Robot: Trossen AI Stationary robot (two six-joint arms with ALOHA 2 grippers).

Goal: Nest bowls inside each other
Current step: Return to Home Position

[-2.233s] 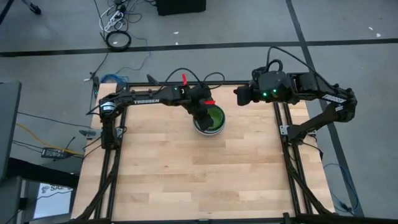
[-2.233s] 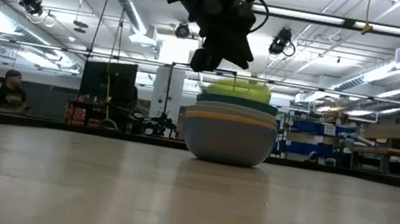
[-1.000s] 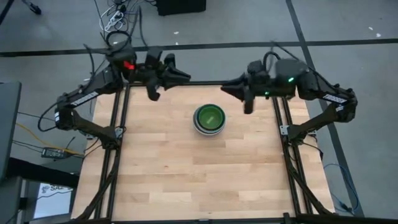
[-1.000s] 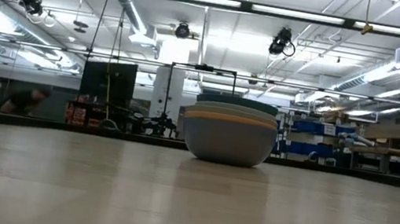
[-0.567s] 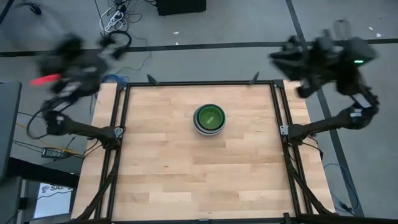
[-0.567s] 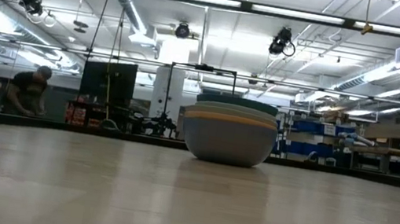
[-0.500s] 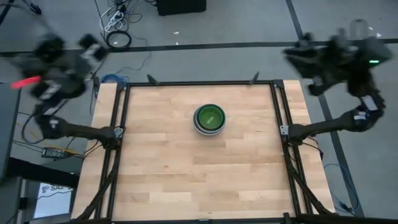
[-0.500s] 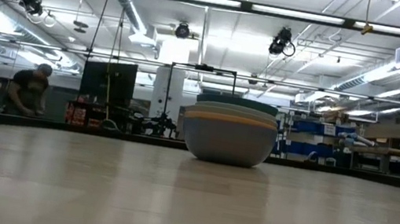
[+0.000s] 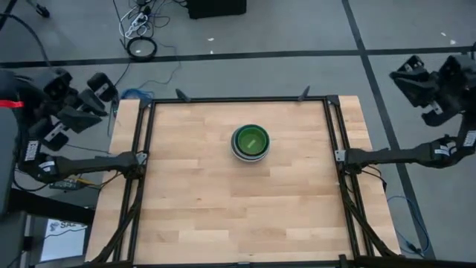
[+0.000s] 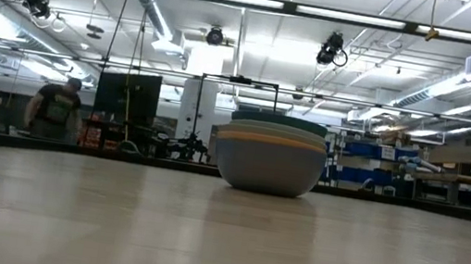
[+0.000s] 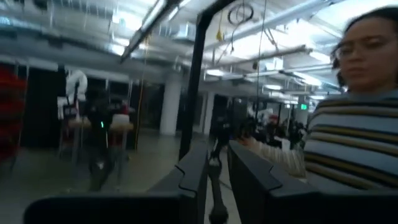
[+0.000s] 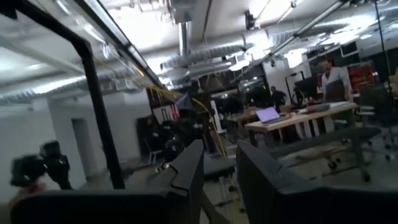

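The bowls [image 9: 250, 141] stand nested in one stack a little beyond the table's middle. From above I see a pale outer rim, a dark teal ring and a lime green inside. In the low view the stack [image 10: 270, 154] rests on the wood by the pale outermost bowl's base, with orange and teal rims above. My left gripper [image 9: 91, 100] is off the table past its far left corner, open and holding nothing [image 11: 217, 177]. My right gripper [image 9: 415, 88] is off the table past the far right corner, also open with nothing between its fingers [image 12: 221, 171].
A black frame [image 9: 238, 99] rims the wooden table [image 9: 223, 208]. Cables [image 9: 140, 46] lie on the floor beyond the far edge. A person in a striped top [image 11: 348, 149] stands close by in the left wrist view. Another person [image 10: 56, 113] stands far behind the table.
Both arms have swung away from the table's far edge, the left out past the left side and the right out past the right side, rising and tipping their grippers upward. The outer bowls have kept still, but the lime green bowl has gone down into the stack. The person in the background has walked rightward.
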